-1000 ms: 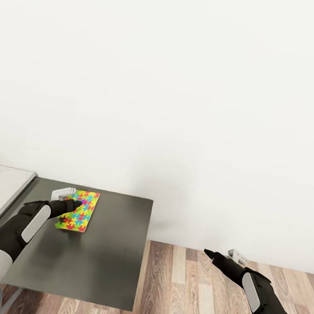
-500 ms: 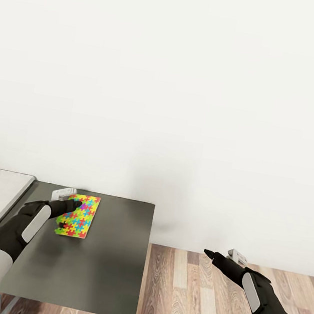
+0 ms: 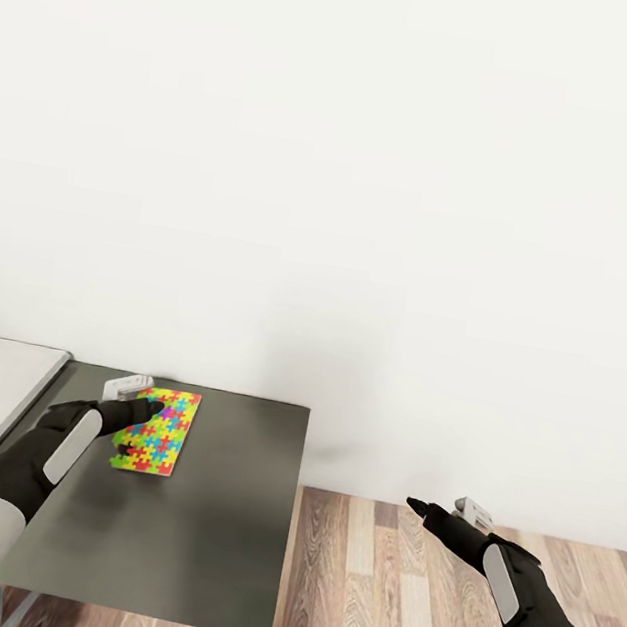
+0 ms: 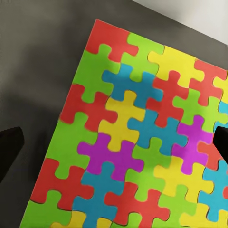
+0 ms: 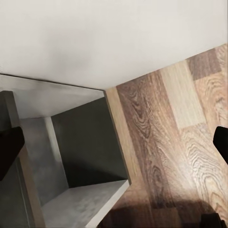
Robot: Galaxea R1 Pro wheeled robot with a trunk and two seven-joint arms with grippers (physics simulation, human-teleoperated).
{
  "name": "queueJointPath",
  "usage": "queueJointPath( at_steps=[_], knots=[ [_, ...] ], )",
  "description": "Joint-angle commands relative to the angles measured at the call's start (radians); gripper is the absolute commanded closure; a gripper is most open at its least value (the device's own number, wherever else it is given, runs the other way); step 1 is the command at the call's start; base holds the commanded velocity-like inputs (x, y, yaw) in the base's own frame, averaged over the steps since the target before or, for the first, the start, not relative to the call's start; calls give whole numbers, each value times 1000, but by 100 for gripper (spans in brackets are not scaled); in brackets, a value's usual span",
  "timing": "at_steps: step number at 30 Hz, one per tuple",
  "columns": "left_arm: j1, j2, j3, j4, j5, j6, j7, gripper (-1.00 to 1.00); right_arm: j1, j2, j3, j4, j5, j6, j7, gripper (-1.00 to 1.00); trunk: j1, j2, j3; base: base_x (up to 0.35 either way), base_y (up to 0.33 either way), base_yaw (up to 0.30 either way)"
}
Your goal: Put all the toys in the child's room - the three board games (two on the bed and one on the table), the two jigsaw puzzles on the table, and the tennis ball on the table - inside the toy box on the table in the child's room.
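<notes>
A plain white wall (image 3: 378,162) takes up most of the head view. Below it the dark grey table (image 3: 208,530) is in view down to its near edge. The jigsaw puzzle (image 3: 158,429) lies flat near the table's far left corner, its far left part partly covered by the left gripper (image 3: 141,413), which hovers over it with fingers spread wide and nothing in them. The right gripper (image 3: 438,516) hangs off the table's right side, above wood floor (image 3: 388,609), open and empty.
</notes>
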Motion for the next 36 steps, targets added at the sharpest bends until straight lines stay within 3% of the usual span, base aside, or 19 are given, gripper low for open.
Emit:
queueJointPath(
  at_steps=[1,22,36],
  knots=[
    [0,0,-1,-2,11,5,9,-100,-1,0,-4,-1,-4,8,2,-100,1,-2,-3,0,2,0],
    [0,0,-2,-2,11,5,8,-100,-1,0,-6,-1,-4,12,-1,-100,1,-2,-35,0,0,0],
    [0,-1,-3,-2,11,5,8,-100,-1,0,-7,-1,-9,8,0,-100,1,-2,-38,0,-80,0]
  ],
)
